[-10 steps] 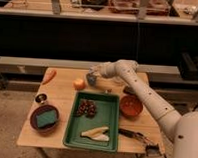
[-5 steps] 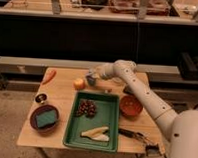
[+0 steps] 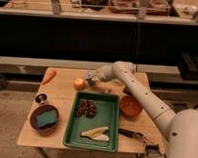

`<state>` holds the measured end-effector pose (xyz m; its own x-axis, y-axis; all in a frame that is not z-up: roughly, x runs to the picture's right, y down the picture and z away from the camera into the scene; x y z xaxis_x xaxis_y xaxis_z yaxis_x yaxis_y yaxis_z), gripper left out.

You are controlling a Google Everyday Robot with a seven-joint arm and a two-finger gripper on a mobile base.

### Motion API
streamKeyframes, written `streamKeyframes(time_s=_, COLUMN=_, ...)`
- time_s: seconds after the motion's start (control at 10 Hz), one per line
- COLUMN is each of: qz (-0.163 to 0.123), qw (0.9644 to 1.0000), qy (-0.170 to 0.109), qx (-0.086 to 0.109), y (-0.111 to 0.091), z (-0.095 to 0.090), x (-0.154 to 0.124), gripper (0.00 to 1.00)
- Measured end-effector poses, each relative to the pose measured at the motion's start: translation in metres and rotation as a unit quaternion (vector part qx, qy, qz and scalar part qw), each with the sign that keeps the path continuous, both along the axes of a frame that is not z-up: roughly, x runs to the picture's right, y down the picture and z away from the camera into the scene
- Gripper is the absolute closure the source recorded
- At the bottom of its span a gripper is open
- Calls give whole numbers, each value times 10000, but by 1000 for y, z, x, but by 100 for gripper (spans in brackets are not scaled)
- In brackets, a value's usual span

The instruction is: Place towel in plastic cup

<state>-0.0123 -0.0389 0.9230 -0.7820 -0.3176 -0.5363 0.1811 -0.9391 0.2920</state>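
Towel: you cannot pick it out with any certainty; a small greyish thing (image 3: 90,76) at the gripper's tip, just behind the green tray, may be it, or the cup.
Plastic cup: not clearly identifiable either; nothing on the counter (image 3: 67,87) reads plainly as a cup.
Gripper (image 3: 91,79): low over the counter just behind the green tray's (image 3: 93,119) far-left corner, beside the orange fruit (image 3: 79,83).
Jaws: you cannot tell whether they are released or clenched.
Progress: judged early to middle; no towel is seen resting inside any cup, so the placing looks not yet done.
Left to do: confirm the hold, bring towel over the cup, let go.
Change since earlier frames: the arm has pushed further left behind the tray, its tip now nearer the orange fruit; tray contents, the red bowl (image 3: 131,106) right of the tray and the dark bowl (image 3: 44,119) left of it look unmoved.
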Motion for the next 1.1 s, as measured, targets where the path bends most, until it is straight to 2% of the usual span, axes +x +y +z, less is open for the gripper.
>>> streamKeyframes(time_s=0.1, qz=-26, qw=10000, qy=12, qx=-37, y=2, z=1, x=0, gripper=92)
streamKeyframes(time_s=0.2, qz=-62, qw=9999, qy=28, qx=-97, y=4, z=2, x=1, gripper=82)
streamKeyframes(time_s=0.3, qz=-110, qw=9998, qy=38, qx=-164, y=6, z=4, x=0, gripper=67)
streamKeyframes(time_s=0.4, qz=-130, qw=9997, qy=39, qx=-186, y=6, z=4, x=0, gripper=61)
streamKeyframes(time_s=0.7, qz=-90, qw=9995, qy=-22, qx=-286, y=6, z=5, x=-1, gripper=28)
streamKeyframes(time_s=0.9, qz=30, qw=9995, qy=-106, qx=-291, y=3, z=3, x=-1, gripper=20)
streamKeyframes(time_s=1.1, qz=129, qw=9994, qy=-153, qx=-267, y=-1, z=0, x=1, gripper=20)
